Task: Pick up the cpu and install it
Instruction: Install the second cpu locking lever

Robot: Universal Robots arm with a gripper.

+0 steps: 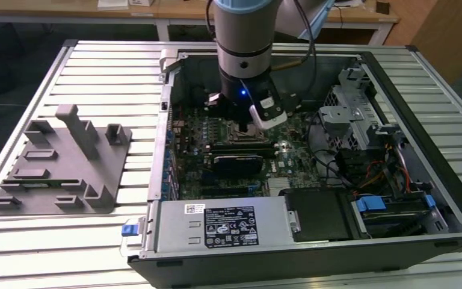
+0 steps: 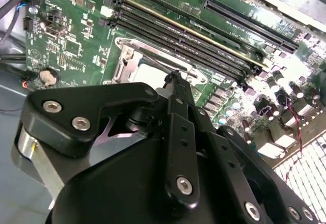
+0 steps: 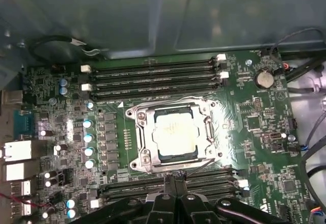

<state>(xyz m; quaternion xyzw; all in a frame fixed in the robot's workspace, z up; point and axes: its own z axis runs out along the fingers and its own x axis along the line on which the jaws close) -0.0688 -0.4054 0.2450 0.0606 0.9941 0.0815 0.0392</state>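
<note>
The cpu (image 3: 174, 132), a flat square chip with a pale shiny top, lies inside the metal-framed socket (image 3: 137, 135) on the green motherboard (image 3: 254, 122). In the second wrist view the cpu (image 2: 146, 74) shows just beyond the black fingertips. My gripper (image 3: 173, 178) hangs above the board beside the socket's edge, with its two black fingers pressed together and nothing between them. In the exterior view the arm reaches down into the open computer case (image 1: 423, 198), and the gripper (image 1: 243, 125) sits over the middle of the board. The gripper (image 2: 174, 76) is apart from the chip.
Memory slots (image 3: 153, 76) run along both sides of the socket. A power supply (image 1: 219, 223) and drive bays (image 1: 391, 211) line the case's near side, and a metal cage (image 1: 355, 114) stands at the exterior view's right. A grey fixture (image 1: 62, 162) lies on the slatted table at the left.
</note>
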